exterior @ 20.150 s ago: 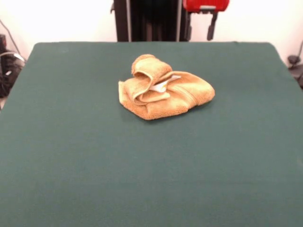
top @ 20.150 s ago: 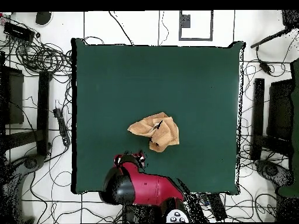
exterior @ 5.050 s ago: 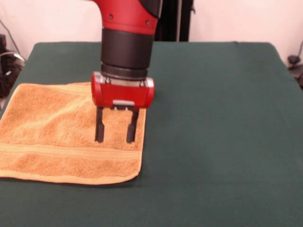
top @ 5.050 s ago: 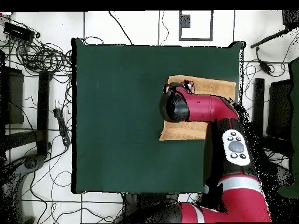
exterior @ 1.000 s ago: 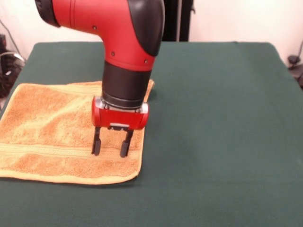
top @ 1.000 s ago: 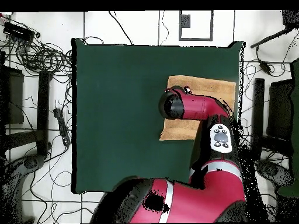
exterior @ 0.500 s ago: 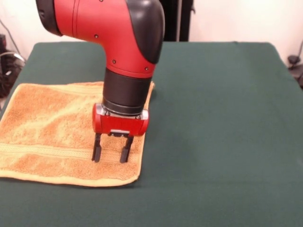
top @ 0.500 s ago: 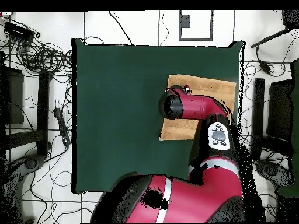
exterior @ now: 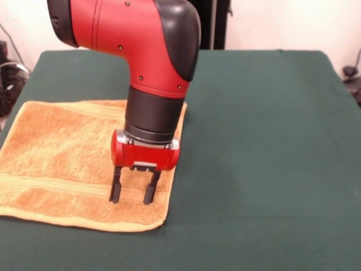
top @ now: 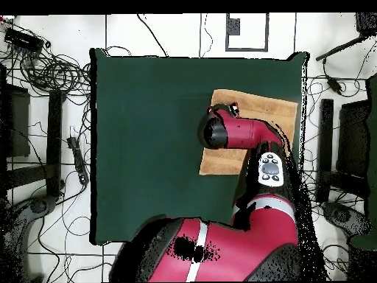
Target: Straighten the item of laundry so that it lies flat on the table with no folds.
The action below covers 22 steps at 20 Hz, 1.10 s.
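We see the golden-orange towel (exterior: 62, 164) spread out nearly flat on the dark green desk (exterior: 265, 147), lying toward the left side in the front view and reaching the desk's left edge there; in the overhead view the same towel (top: 283, 110) sits at the right side of the desk (top: 147, 133), close to its far right corner. One woven band (exterior: 51, 183) runs across the cloth near its front edge, and a second, paler band runs along the far edge. The surface shows soft ripples but we can make out no fold lying over it; the front right corner is rounded and rests on the felt. The red and black arm (exterior: 141, 51) comes down over the towel's right part, and from above its bulk hides much of the cloth's nearer half. The pincer (exterior: 133, 193) points down at a slant above the front right area of the towel, just behind the front edge and close to the right edge. Its two dark fingers (exterior: 115, 186) stand apart, with a strip of towel visible between them, and they grip nothing. Their tips are at or just over the terry surface; we cannot tell whether they press into it. The rest of the desk's green top lies bare to the right in the front view.
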Each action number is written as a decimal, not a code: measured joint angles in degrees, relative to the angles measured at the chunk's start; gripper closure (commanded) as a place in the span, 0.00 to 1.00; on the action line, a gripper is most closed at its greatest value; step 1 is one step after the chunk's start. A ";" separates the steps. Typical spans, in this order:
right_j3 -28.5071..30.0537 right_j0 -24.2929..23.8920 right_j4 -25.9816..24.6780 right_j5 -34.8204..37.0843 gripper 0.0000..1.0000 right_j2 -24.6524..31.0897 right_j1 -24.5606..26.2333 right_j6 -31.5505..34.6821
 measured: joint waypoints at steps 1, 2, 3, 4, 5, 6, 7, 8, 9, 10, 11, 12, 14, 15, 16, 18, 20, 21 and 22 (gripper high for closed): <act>-0.25 0.16 0.27 -0.72 0.00 -0.22 0.25 0.00; -0.36 0.25 0.44 -1.08 0.00 -0.32 0.38 0.00; -0.43 0.34 0.56 -1.33 0.00 -0.43 0.48 0.00; -0.57 0.56 0.83 -1.96 0.00 -0.71 0.69 0.00; -0.64 0.70 1.00 -2.31 0.00 -0.87 0.82 0.00; -0.80 0.97 1.30 -3.05 0.00 -1.18 1.13 0.00; -0.90 1.11 1.47 -3.39 0.00 -1.31 1.27 0.00; -0.98 1.20 1.61 -3.66 0.00 -1.38 1.36 0.00; -1.20 1.43 2.12 -4.41 0.00 -1.43 1.63 0.00; -1.27 1.52 2.36 -4.73 0.00 -1.43 1.75 0.00; -1.32 1.62 2.65 -5.14 0.00 -1.43 1.85 0.00; -1.38 1.72 2.95 -5.55 0.00 -1.43 1.96 0.00; -1.38 1.85 3.37 -6.06 0.00 -1.43 2.09 0.00; -1.38 2.02 3.82 -6.65 0.00 -1.44 2.25 0.00; -1.38 2.08 3.98 -6.88 0.00 -1.45 2.31 0.00; -1.38 2.30 4.66 -7.83 0.00 -1.43 2.54 0.00; -1.37 2.34 4.85 -8.16 0.00 -1.43 2.62 0.00; -1.37 2.34 4.96 -8.35 0.00 -1.41 2.67 0.00; -1.37 2.32 5.00 -8.44 0.00 -1.38 2.69 0.00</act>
